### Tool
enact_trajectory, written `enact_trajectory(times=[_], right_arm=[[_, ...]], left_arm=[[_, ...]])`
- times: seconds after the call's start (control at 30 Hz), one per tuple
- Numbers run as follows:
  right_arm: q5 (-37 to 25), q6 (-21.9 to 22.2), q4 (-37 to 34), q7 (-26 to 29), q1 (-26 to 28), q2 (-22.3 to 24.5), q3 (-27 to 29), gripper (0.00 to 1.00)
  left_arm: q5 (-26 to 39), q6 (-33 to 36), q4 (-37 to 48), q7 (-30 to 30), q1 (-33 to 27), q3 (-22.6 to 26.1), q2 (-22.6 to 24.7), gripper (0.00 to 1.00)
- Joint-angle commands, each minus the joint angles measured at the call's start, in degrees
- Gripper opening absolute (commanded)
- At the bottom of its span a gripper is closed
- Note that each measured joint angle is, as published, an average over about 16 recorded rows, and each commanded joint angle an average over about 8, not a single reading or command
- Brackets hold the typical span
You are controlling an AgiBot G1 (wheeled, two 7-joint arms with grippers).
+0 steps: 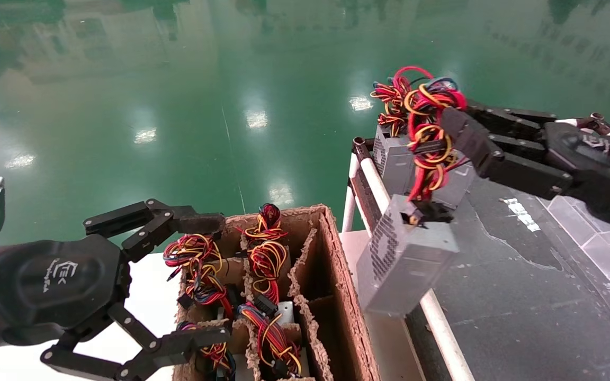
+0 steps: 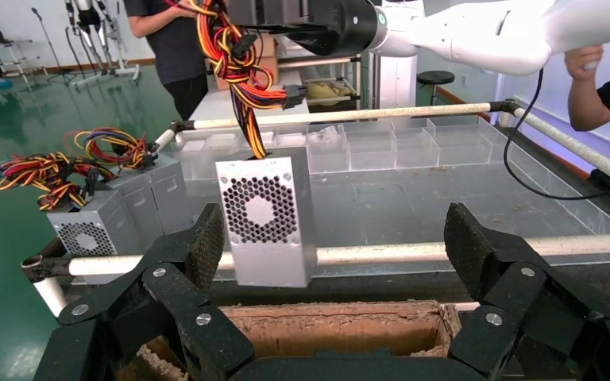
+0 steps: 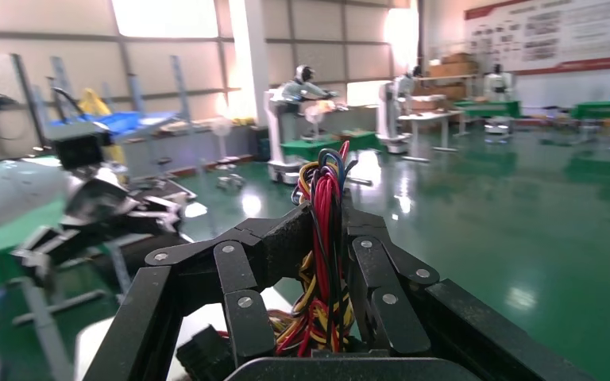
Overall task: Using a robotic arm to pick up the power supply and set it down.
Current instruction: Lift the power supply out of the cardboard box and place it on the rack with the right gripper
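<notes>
Two fingers of the right hand (image 1: 450, 138) pinch the wire bundle (image 1: 428, 124) of the power supply (image 1: 404, 257), which hangs tilted in the air by those wires, over the white rail (image 1: 425, 296) at the edge of the dark tabletop (image 1: 522, 296). More grey supplies (image 1: 397, 159) stand on that tabletop behind it. The left hand (image 1: 199, 278) hovers spread open above the cardboard box (image 1: 337, 264), whose compartments hold other wired units.
</notes>
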Motion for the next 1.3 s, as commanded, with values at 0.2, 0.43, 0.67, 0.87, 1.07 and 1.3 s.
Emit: enact_trajectory(times=[0.2,0.43,0.67,0.87,1.07,1.3], right_arm=[[-0.92,-0.07,-6.22,-3.06,2.56,1.77,-1.40,0.00],[-2.97,0.46,-13.23,-6.36,6.50,1.63,-3.11,0.00],[-4.21,0.45,-19.25,-8.33,9.87,0.80,-4.10,0.00],[-4.46,0.23,-20.72,-8.51,10.69,0.59,-4.45,0.00],[-4.43,0.28,-20.07,-8.45,10.34,0.59,-4.35,0.00],[-4.29,0.90,-19.14,-8.37,10.27,0.24,-4.38,0.00]], left_arm=[[0.00,0.00,0.00,0.00,0.00,0.01,0.00,1.00],[-0.01,0.00,0.00,0.01,0.00,0.01,0.00,1.00],[-0.01,-0.01,0.01,0.01,0.00,0.01,-0.01,1.00],[-0.02,-0.02,0.02,0.01,0.01,0.01,-0.01,1.00],[-0.02,-0.02,0.02,0.01,0.01,0.02,-0.01,1.00],[-0.02,-0.02,0.03,0.02,0.01,0.02,-0.01,1.00]])
